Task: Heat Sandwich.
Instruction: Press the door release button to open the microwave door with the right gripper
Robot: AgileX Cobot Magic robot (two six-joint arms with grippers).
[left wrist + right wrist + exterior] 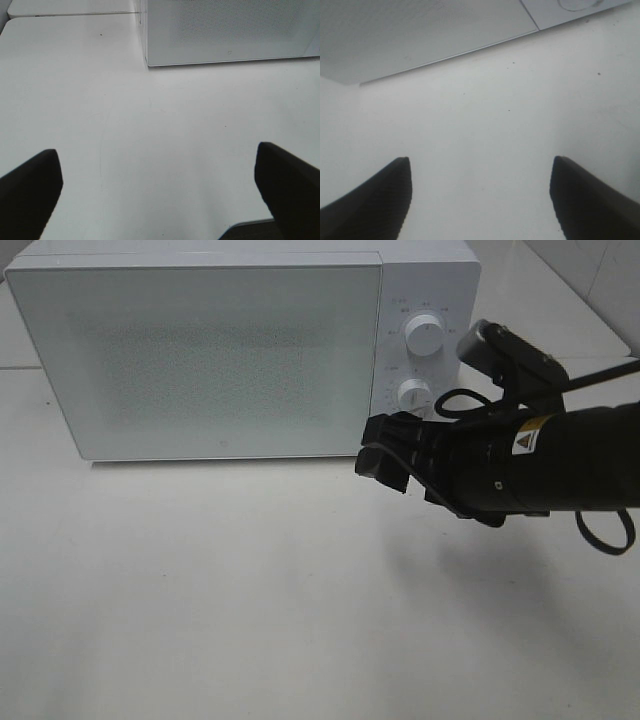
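The sandwich is out of view. A white microwave point(200, 350) stands at the back of the table with its door shut. My right gripper point(385, 455) hovers just in front of the door's lower right corner, below the two knobs. In the right wrist view the gripper point(480, 160) is open and empty over bare table, with the microwave door point(420, 35) ahead. My left gripper point(156, 149) is wide open and empty above the table, with the microwave's point(225, 30) lower left corner ahead of it. The left arm does not appear in the exterior high view.
The upper knob point(424, 337) and lower knob point(414, 396) sit on the microwave's right panel. The white table point(200, 590) spreads in front of the microwave. A black cable point(605, 530) loops beside the right arm.
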